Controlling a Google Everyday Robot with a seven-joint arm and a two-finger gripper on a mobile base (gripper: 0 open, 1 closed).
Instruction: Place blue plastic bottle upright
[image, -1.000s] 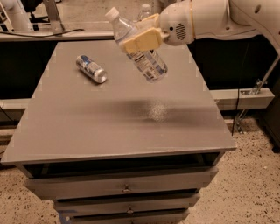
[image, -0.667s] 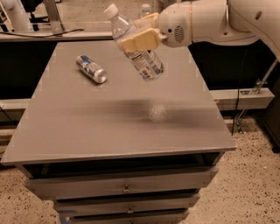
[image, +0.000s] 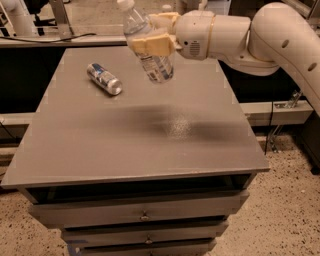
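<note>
The cream two-finger gripper (image: 142, 31) pinches the clear plastic bottle with white cap (image: 158, 68), tilted, above the grey metal table (image: 150, 145).

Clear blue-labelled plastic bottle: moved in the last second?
Yes. The blue plastic bottle, held in the gripper, shifted slightly left toward the silver-and-blue metal can and tilts less.

The gripper (image: 155, 33) hung in the air over the far edge of the grey worktop (image: 115, 150), its tan fingers (image: 151, 45) clamped across the blue plastic bottle (image: 159, 68). The bottle was clear of the surface and tilted, white cap up and toward the far-left corner, base lower and toward the right. A silver-and-blue can (image: 104, 78) lay on its side near the far-left corner. Drawers (image: 145, 213) sat below the near edge.
</note>
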